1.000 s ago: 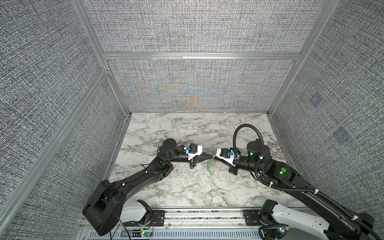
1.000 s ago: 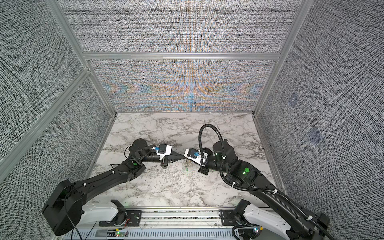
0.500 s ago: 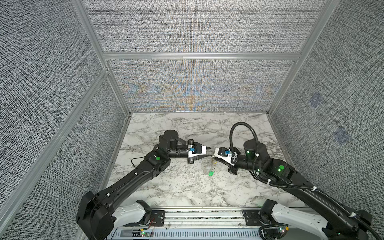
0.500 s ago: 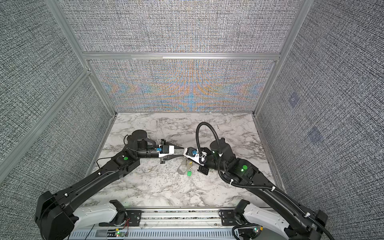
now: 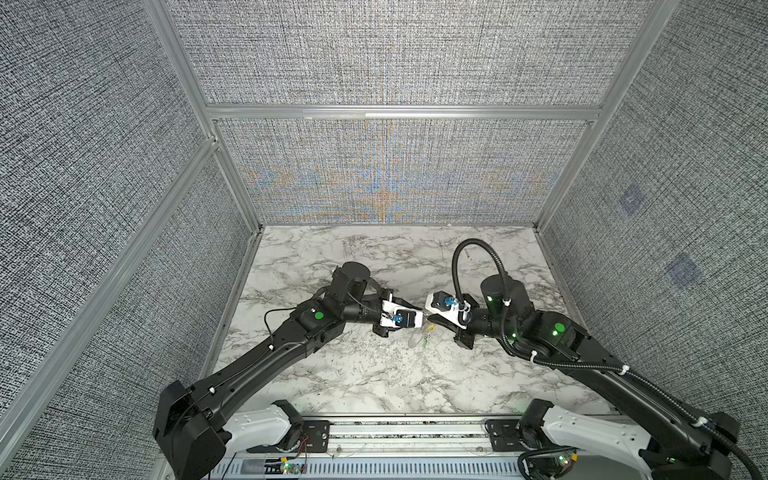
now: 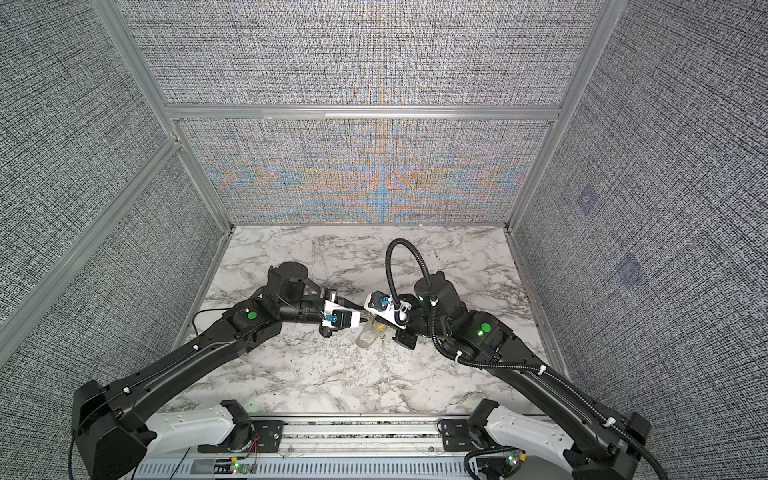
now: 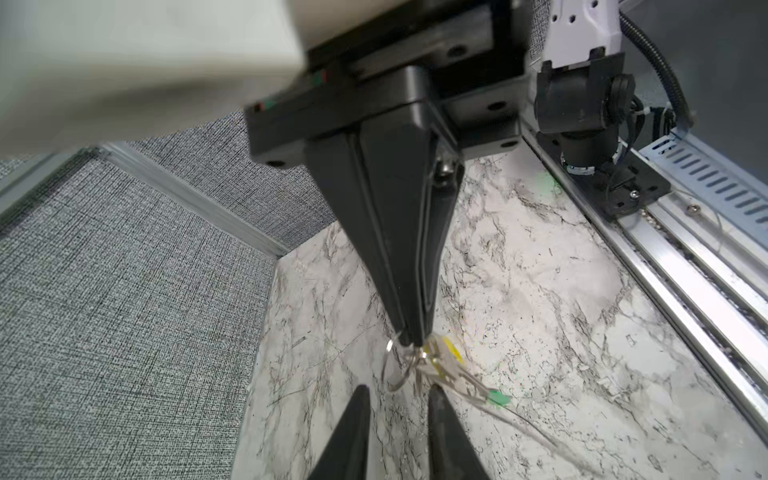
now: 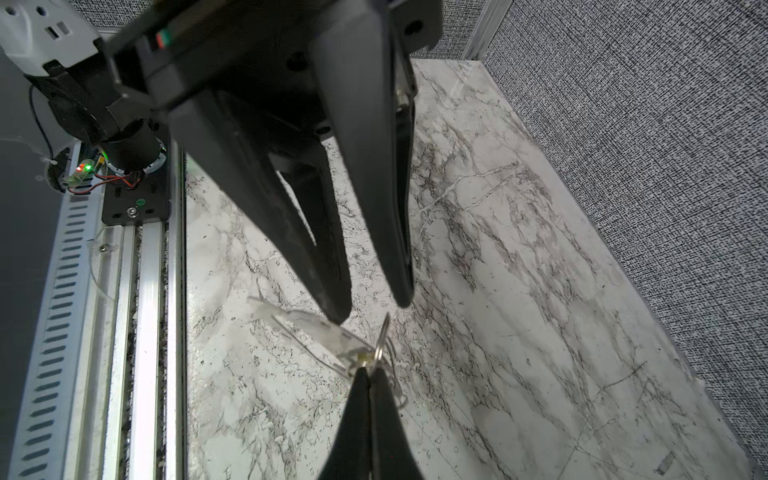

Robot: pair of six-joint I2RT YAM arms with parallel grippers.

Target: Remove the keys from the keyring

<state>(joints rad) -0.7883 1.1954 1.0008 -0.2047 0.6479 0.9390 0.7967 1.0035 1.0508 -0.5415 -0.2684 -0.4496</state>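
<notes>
The right gripper (image 8: pixel 368 376) has its black jaws pressed together on the thin silvery wire keyring (image 8: pixel 379 345). It holds it above the white marble table (image 5: pixel 374 374), about midway between the two arms. The small metal keys (image 7: pixel 440 368) hang from the keyring (blurred, with a yellow plastic tag (image 7: pixel 451 351) and a green plastic tag (image 7: pixel 498 400)). The left gripper (image 7: pixel 397 390) stands slightly spread just beside the keyring. Whether it touches the keys I cannot tell.

Grey woven fabric panels (image 5: pixel 395 50) enclose the cell on the left, right and far sides, held in an aluminium frame (image 5: pixel 399 112). The floor is a white marble-pattern surface (image 5: pixel 374 374) with grey veining. An aluminium rail (image 5: pixel 407 434) and slotted cable duct (image 5: pixel 415 468) run along the near edge.
</notes>
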